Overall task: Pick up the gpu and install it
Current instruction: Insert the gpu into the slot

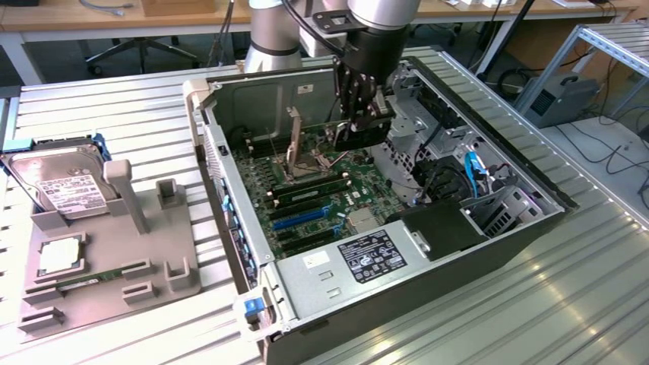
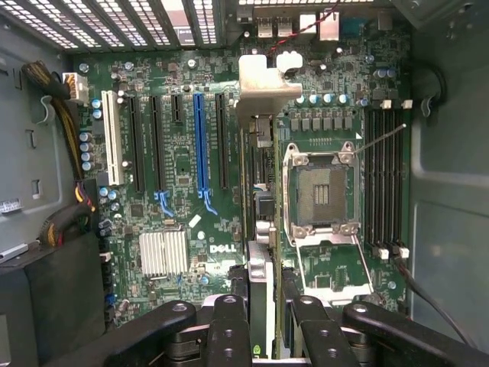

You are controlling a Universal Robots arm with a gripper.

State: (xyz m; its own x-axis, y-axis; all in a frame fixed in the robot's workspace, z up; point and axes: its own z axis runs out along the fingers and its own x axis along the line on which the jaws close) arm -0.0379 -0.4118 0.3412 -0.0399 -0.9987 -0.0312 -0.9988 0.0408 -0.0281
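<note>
Pincer [image 2: 263,340] is clamped on the gpu [image 2: 258,153], gripping its flat faces so the card hangs edge-down, bracket end farthest from the fingers, evidently for slot alignment. Directly below is the motherboard [image 2: 183,229], with the blue slot [image 2: 200,145] just beside the card; contact cannot be confirmed. The surrounding open case [image 1: 436,304] lies on a ribbed metal table [image 1: 568,304]. Well aside, a grey tray [image 1: 91,296] holds a hard drive [image 1: 61,186].

I work over a ribbed metal table [image 1: 102,122] that catches pale light. Beyond it, at twelve o'clock in the exterior view, runs a long wooden desk [image 1: 61,19], with an office chair's base [image 1: 132,49] beneath it at eleven. At two o'clock stands a metal frame [image 1: 609,46]. At three, cables [image 1: 598,148] trail over the grey floor [image 1: 631,171].
</note>
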